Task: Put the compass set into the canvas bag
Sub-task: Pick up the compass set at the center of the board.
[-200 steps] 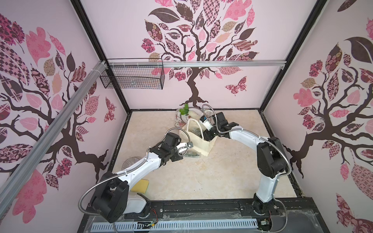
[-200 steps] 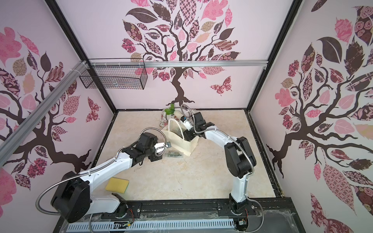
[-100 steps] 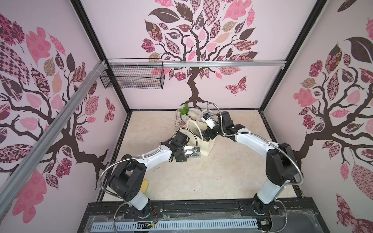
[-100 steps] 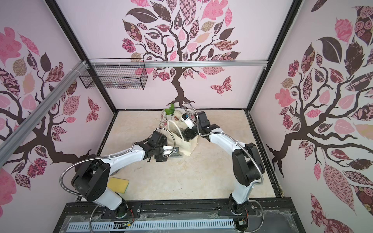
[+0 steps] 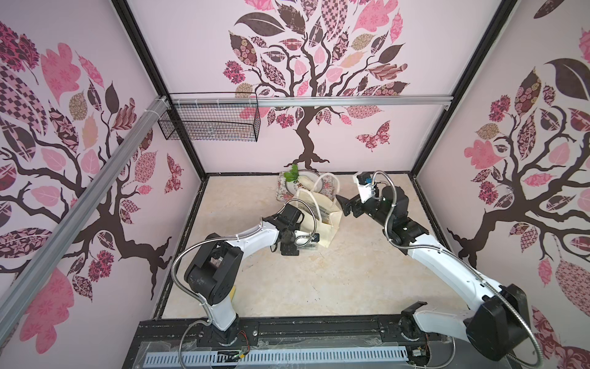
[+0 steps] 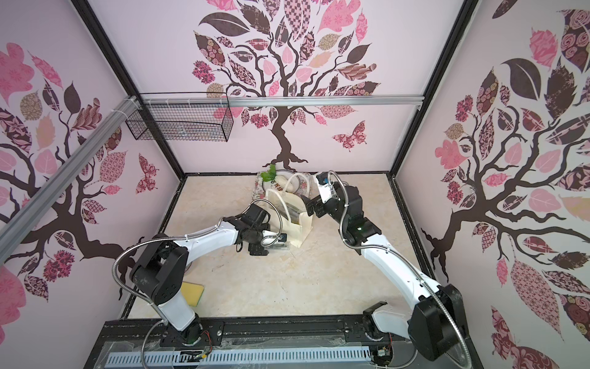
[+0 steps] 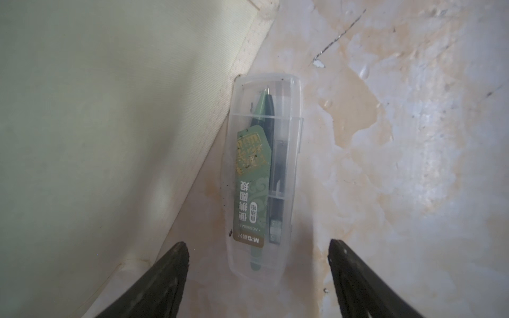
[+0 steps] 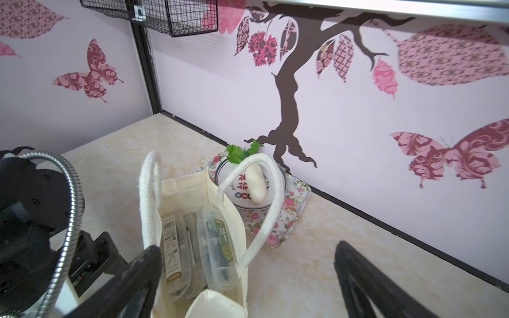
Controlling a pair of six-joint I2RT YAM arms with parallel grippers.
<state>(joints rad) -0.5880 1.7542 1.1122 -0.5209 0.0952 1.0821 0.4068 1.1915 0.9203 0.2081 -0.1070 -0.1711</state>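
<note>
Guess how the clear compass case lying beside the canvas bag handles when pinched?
Compass case: likely stiff, since it looks like a moulded clear shell. Probably slippery, given its smooth glossy walls. It lies flat on the table, so it is unlikely to roll.

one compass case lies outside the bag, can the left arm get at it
Probably yes: the left gripper hovers open over the compass case, flat on the table; only the canvas bag beside it may crowd one finger.

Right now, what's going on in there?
The left hand hovers open over the clear compass set case, which lies on the table right beside the canvas bag; nothing is gripped yet. The right hand is open next to the bag, holding nothing. At least two similar cases sit inside the bag.
</note>
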